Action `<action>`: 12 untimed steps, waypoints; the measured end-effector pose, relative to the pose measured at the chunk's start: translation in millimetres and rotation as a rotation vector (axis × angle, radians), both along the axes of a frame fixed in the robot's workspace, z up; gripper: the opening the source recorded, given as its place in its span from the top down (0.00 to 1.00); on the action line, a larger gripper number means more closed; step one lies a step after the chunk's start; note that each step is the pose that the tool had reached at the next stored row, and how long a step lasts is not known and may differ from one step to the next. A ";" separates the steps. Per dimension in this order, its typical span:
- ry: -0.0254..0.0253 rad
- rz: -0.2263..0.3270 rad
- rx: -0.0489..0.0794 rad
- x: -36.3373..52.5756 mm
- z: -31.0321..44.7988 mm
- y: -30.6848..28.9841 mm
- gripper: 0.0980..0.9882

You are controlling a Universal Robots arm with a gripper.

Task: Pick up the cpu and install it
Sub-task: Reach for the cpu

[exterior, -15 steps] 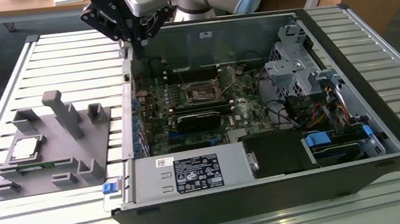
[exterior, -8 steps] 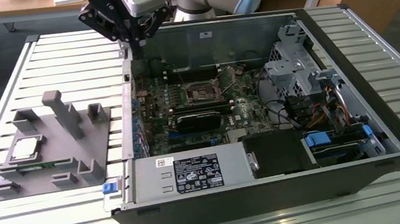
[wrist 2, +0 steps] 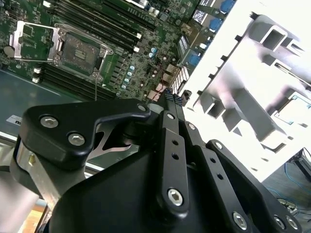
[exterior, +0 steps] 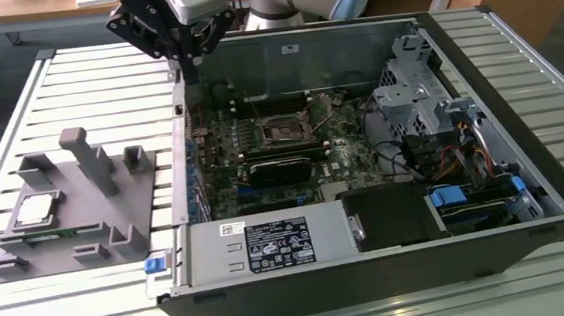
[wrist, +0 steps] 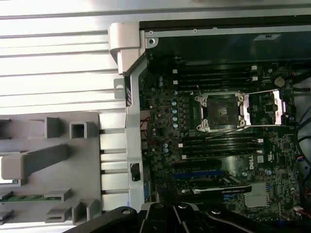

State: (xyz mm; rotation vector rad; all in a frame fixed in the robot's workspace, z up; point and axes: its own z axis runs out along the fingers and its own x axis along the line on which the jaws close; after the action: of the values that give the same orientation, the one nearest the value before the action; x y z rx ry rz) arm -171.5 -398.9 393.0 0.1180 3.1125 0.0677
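The cpu [exterior: 36, 209] has not yet been picked up. It lies flat, metal top upward, in a recess of the grey holder [exterior: 83, 239], close to the holder's edge on the exterior view's left. The holder sits on the slatted table [exterior: 98, 82], just beside the open computer case [exterior: 355, 50].

The gripper [exterior: 192, 58] hangs above the case's side wall nearest the holder, towards the table's far edge and well apart from the chip. In the second wrist view its fingers [wrist 2: 171, 145] run together to a closed tip with nothing between them, so it is carrying nothing.

Inside the case, the socket [wrist: 221, 111] on the motherboard [exterior: 343, 152] is bare, and its retention frame [wrist: 265, 107] is swung open to one side.

The step in hand looks like the reach for the chip. Doing it well probably depends on three things:

- **Opening:** the fingers should be spread wider than the chip before the gripper descends.
- **Alignment:** the gripper should come straight down, square to the chip's sides, so the pads meet two opposite rims rather than the metal top.
- **Clearance:** the holder's tall posts [exterior: 90, 157] stand near the recess, so an approach from directly overhead seems safer than a slanted one.

A level, gentle grip matters too — a tilted chip would likely be hard to seat in the socket.
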 end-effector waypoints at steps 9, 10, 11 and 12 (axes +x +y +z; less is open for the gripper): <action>0.0000 0.000 0.000 -4.4 0.0 0.0 0.99; 0.0001 0.000 0.000 -4.9 0.0 0.0 0.99; 0.0000 0.000 0.000 -5.4 0.0 0.0 0.99; 0.0000 0.000 0.000 -5.9 -0.1 0.0 0.99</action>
State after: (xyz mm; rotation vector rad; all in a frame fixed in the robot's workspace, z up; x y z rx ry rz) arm -177.4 -398.9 392.9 0.1179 3.1125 0.0676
